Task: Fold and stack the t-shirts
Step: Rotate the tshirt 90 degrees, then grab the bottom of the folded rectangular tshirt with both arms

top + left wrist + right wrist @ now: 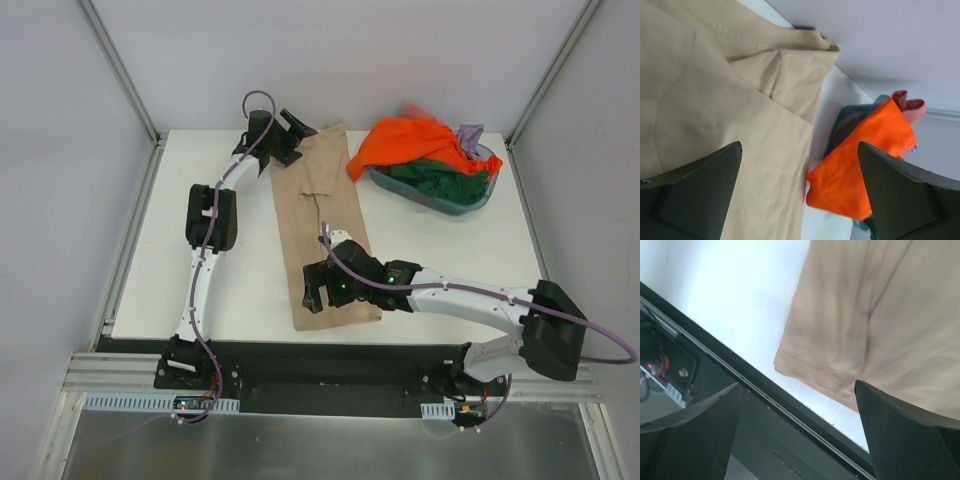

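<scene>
A tan-beige t-shirt (322,225) lies folded into a long narrow strip running from the table's far edge to its near edge. My left gripper (292,138) hovers open at the strip's far left end, over the folded sleeve (780,75), with nothing between its fingers (695,195). My right gripper (314,292) hangs open above the strip's near hem (820,372), also holding nothing. An orange t-shirt (408,146) (860,160) drapes over the basin's rim. Dark green (440,182), lilac (470,133) and pinkish red (414,108) (910,105) shirts are heaped inside.
The teal translucent basin (480,196) stands at the far right of the white table (230,280). A black rail (790,430) runs along the table's near edge, just below the tan hem. Grey walls enclose the table on the left, back and right.
</scene>
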`<state>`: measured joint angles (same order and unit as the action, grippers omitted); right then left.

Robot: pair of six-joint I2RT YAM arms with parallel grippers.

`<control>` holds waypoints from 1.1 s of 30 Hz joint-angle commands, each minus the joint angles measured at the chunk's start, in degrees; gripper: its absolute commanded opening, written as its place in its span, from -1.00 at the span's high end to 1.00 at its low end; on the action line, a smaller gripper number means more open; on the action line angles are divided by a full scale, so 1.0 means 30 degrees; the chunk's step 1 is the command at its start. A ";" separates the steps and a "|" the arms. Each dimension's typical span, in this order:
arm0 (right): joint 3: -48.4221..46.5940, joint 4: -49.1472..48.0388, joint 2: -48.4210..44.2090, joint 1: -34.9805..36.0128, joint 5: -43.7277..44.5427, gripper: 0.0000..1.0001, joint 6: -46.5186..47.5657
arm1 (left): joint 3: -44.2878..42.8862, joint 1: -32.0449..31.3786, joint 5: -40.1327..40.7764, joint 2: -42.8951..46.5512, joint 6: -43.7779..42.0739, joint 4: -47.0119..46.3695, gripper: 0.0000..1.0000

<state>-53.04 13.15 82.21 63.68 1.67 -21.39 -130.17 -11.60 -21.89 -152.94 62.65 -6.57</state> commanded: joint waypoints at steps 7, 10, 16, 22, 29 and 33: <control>0.2265 0.2821 -0.6100 -0.0717 0.6498 -0.92 -0.1393 | 0.4971 -0.0382 -0.2107 0.9749 -0.4884 0.1951 -0.98; 0.3931 0.2942 -0.8122 -0.1069 0.7001 -0.92 -0.2156 | 1.0146 -0.0967 -0.1730 1.4051 -0.6348 0.2711 -0.98; 0.5606 0.3907 -1.0409 -0.2036 0.7673 -0.92 -0.2216 | 2.2862 -0.3804 0.3887 2.4336 -0.7848 0.4765 -0.98; 0.6048 0.4524 -1.0882 -0.2857 0.7851 -0.92 -0.1837 | 3.0608 -0.6561 0.4604 2.8800 -0.5422 0.6931 -0.98; 0.5960 0.4670 -0.9244 -0.4057 0.6711 -0.92 -0.1864 | 3.2492 -0.9609 0.3374 2.8456 -0.4771 0.7987 -0.86; 0.5872 0.4670 -0.8189 -0.4351 0.5714 -0.92 -0.2011 | 3.2287 -1.0518 0.2962 2.6699 -0.4509 0.8312 -0.60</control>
<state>-34.79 26.35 55.35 51.37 21.58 -26.76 -32.05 -41.36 -11.92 -69.14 47.48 17.04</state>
